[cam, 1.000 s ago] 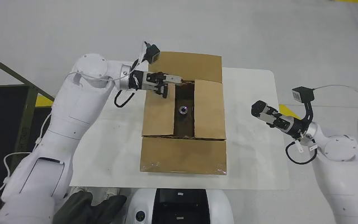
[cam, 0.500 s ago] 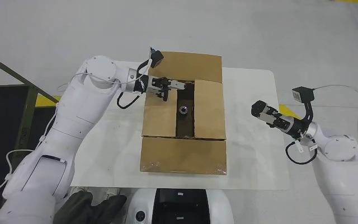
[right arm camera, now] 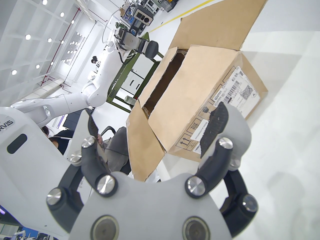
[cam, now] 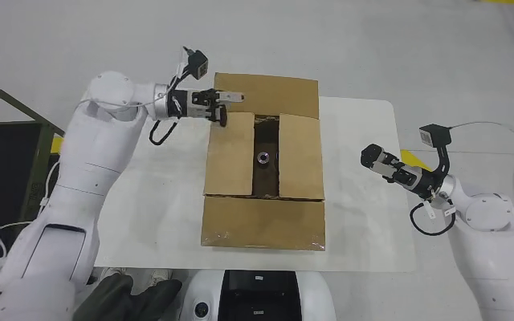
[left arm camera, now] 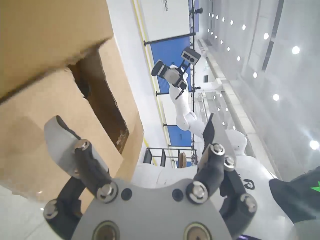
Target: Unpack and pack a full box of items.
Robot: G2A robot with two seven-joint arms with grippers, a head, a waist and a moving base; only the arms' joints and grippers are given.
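In the top view, the cardboard box [cam: 241,193] stands in the middle of the white table [cam: 361,225]. Its far flap [cam: 269,95] and near flap [cam: 263,223] lie folded outward. The left side flap [cam: 229,164] and right side flap [cam: 302,160] lie across the top with a gap between them. A small round item [cam: 261,157] sits down in that gap. The left gripper [cam: 226,104] is at the box's far left corner, just beside the edge of the far flap. The right gripper [cam: 371,154] hangs over the table, well apart from the box on its right.

In the left wrist view, the left gripper [left arm camera: 135,128] has its fingers spread with nothing between them. The box [left arm camera: 50,26] is close in front of it; whether they touch cannot be told. The right gripper [left arm camera: 158,69] shows farther off.

In the right wrist view, the right gripper [right arm camera: 155,116] is likewise spread and empty, facing the labelled side of the box [right arm camera: 200,81]
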